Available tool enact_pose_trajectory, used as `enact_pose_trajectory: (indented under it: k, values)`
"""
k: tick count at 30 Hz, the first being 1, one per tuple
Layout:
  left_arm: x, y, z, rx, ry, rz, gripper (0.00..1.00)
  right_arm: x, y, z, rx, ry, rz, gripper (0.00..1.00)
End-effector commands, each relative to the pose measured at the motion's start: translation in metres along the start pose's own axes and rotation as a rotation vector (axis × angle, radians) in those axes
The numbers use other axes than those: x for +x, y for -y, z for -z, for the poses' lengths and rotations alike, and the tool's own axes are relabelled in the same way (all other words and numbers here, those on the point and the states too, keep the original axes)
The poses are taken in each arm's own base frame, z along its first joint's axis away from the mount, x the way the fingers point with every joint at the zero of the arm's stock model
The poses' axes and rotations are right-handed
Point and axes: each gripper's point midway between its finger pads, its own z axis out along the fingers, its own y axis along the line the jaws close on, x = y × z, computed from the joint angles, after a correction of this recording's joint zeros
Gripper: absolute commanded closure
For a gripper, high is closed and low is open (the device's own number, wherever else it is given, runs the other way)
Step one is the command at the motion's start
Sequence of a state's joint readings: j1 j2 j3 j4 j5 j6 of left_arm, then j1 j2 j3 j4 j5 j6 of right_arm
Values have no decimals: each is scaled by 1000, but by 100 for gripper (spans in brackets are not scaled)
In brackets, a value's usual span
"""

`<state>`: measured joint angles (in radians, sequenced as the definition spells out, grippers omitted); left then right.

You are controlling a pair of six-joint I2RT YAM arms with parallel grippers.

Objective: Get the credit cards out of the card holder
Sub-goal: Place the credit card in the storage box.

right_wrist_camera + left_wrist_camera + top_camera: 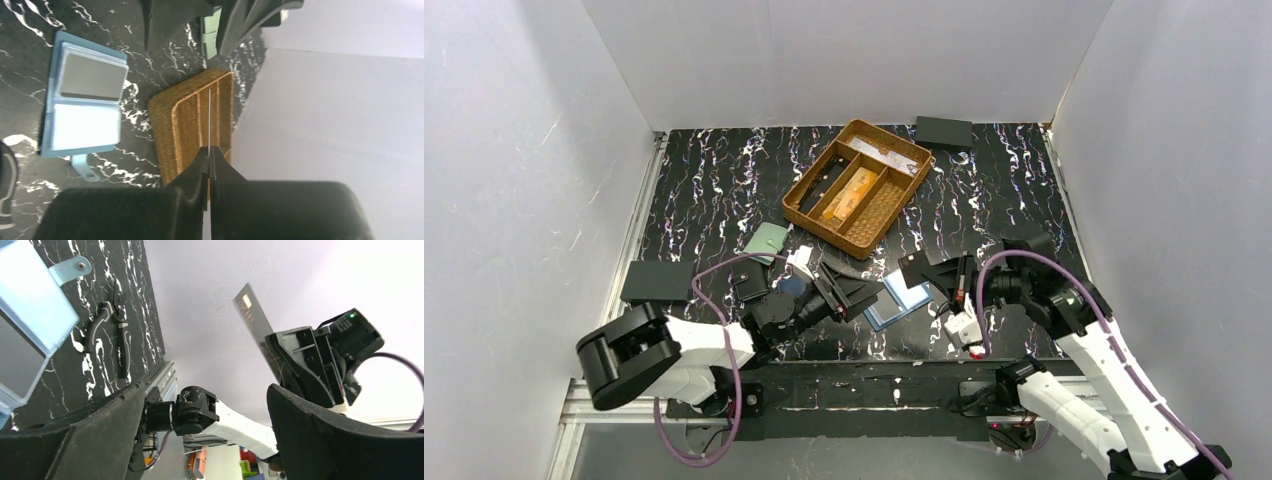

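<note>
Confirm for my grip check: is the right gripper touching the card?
Touching. The right wrist view shows the card edge-on, pinched between the shut fingers of the right gripper.

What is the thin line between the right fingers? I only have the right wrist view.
Observer: A card, edge-on to you; the left wrist view shows its flat face, pinched in the right gripper.
Operator: Any cards put away yet?
Observer: From above, an orange-gold card lies in the middle long compartment of the basket.
Operator: And the other arm?
Observer: The left gripper is open and empty, beside the holder.
</note>
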<state>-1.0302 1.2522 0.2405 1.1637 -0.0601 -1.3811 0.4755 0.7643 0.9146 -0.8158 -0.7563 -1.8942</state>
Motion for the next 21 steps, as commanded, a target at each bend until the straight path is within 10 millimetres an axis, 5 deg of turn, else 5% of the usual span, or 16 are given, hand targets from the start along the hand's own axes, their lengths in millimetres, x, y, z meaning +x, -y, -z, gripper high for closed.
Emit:
enact_pose_trajectory:
  k: [1,9,21]
  values:
    - [-3,42,-10,180,-1,87,11,-17,21,0,126,47,220,99]
    - [11,42,-30,174,-76,136,19,-36,-19,-8,104,115,360,99]
    - [12,47,-32,186,-85,131,48,-42,-30,-13,114,148,387,99]
